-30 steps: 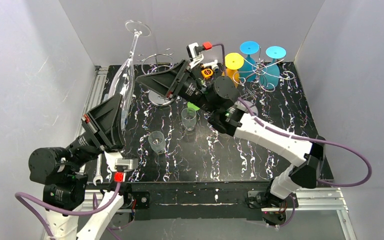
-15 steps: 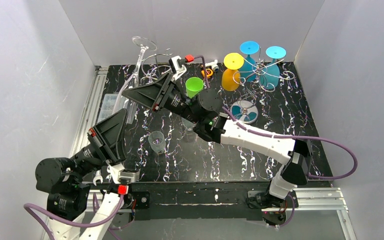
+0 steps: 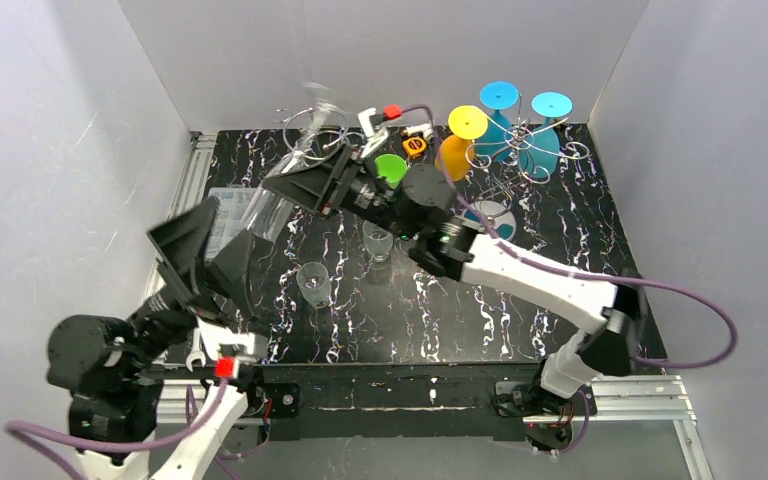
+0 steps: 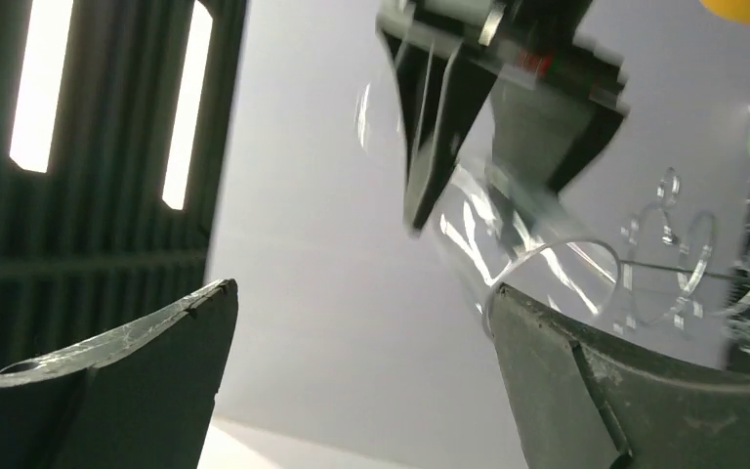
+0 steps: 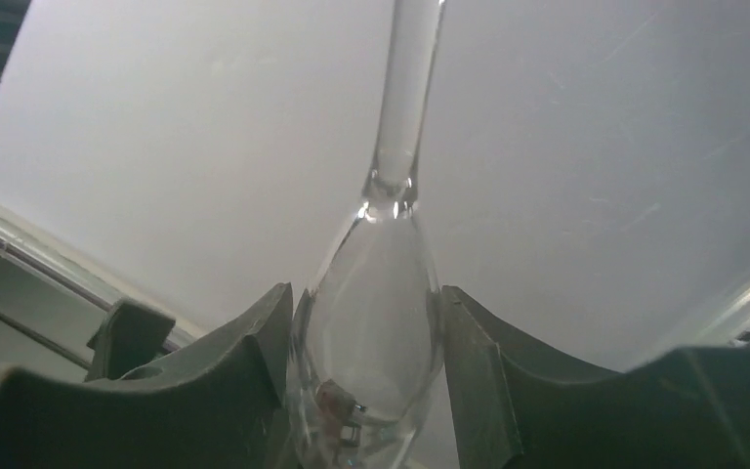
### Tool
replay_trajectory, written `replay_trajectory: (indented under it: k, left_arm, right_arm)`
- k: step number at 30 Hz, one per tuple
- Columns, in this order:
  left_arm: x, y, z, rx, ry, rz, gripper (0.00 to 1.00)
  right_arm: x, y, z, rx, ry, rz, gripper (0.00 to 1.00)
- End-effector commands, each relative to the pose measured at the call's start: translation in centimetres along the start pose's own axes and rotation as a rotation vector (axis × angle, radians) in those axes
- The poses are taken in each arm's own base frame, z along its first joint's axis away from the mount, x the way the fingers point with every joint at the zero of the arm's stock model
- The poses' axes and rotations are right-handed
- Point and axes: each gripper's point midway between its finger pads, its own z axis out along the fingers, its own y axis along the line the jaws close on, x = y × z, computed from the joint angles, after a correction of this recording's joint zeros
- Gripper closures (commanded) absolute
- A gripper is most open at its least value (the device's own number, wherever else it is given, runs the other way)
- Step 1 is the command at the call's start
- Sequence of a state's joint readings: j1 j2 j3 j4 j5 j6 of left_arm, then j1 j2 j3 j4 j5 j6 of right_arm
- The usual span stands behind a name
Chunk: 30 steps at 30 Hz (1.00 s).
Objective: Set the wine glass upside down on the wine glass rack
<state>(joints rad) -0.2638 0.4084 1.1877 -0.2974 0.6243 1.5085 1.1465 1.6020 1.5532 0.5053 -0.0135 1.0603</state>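
Clear glass, probably light, slick and brittle (best held by the bowl), the wine glass [image 5: 371, 322] tilts foot-up in the overhead view's upper left, bowl clamped by the right gripper [image 5: 363, 298], while the left gripper [image 4: 361, 291] gapes empty.

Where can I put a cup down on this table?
Bare table along the near edge, between the small clear glass and the right arm; also right of that arm. Crowded at the back: coloured glasses and wire rack.
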Motion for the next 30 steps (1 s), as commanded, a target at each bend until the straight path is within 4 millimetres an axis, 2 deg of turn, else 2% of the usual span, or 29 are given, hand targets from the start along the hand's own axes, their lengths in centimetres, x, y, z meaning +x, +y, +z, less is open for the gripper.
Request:
replay_trajectory:
  k: [1,2,3,6,10,12,16,19,24,27,30]
  left_arm:
    - [2.8,1.7,-1.2,0.040,0.215,-0.424,0.02]
    - [2.8,1.7,-1.6,0.050,0.235,-0.471,0.02]
    - [2.8,0.8,-1.6,0.087,0.250,-0.506,0.02]
    - [2.0,-1.2,-2.0,0.142,0.242,-0.570,0.02]
    - [1.2,-3.0,-2.0,0.175,0.211,-0.628,0.02]
    - [1.2,-3.2,-1.9,0.182,0.209,-0.639,0.02]
    - [1.3,-3.5,-1.7,0.185,0.219,-0.665,0.02]
    - [0.9,-4.7,-1.8,0.200,0.216,-0.723,0.02]
    - [-1.4,-7.6,-2.2,0.250,0.163,-0.898,0.02]
    - [-3.2,-9.4,-2.7,0.320,0.132,-1.021,0.02]
    - [-3.6,-10.6,-2.6,0.351,0.146,-1.127,0.02]
  right_arm:
    - [-7.4,1.1,-6.2,0.182,-0.101,-0.376,0.83]
    - [-8.4,0.1,-8.0,0.255,-0.099,-0.459,0.86]
    - [-9.3,-1.2,-9.9,0.340,-0.104,-0.521,0.89]
    - [-11.6,-2.9,-15.5,0.505,-0.140,-0.657,0.90]
    - [-12.4,-4.1,-20.5,0.649,-0.112,-0.748,0.89]
    - [-12.3,-4.8,-22.2,0.698,-0.101,-0.767,0.89]
    - [-12.3,-6.6,-25.0,0.794,-0.110,-0.795,0.88]
    - [-12.7,-7.8,-26.6,0.860,-0.137,-0.831,0.86]
    - [-13.9,-8.6,-27.9,0.931,-0.174,-0.913,0.85]
    - [-14.4,-8.9,-28.1,0.960,-0.151,-0.973,0.90]
    - [-14.6,-9.9,-28.9,1.019,-0.116,-1.028,0.89]
